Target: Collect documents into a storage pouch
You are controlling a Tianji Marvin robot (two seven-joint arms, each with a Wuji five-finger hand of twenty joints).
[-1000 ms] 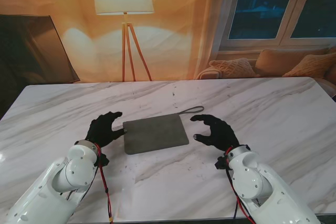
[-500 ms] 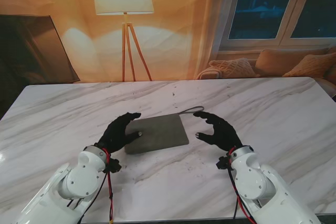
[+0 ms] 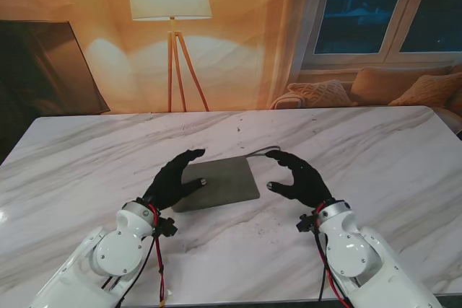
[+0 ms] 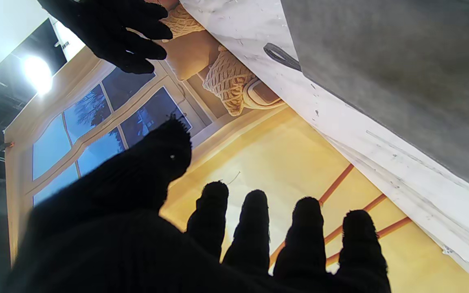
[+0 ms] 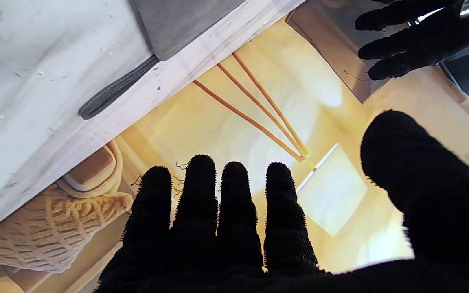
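Grey storage pouch [image 3: 220, 182]: lies flat mid-table on white marble table [image 3: 375, 149], strap loop [image 3: 261, 151] at its far right corner. Left hand [image 3: 173, 177]: black-gloved, fingers spread, holding nothing, over the pouch's left edge. Right hand [image 3: 297, 178]: black-gloved, fingers apart and curled, holding nothing, just right of the pouch.
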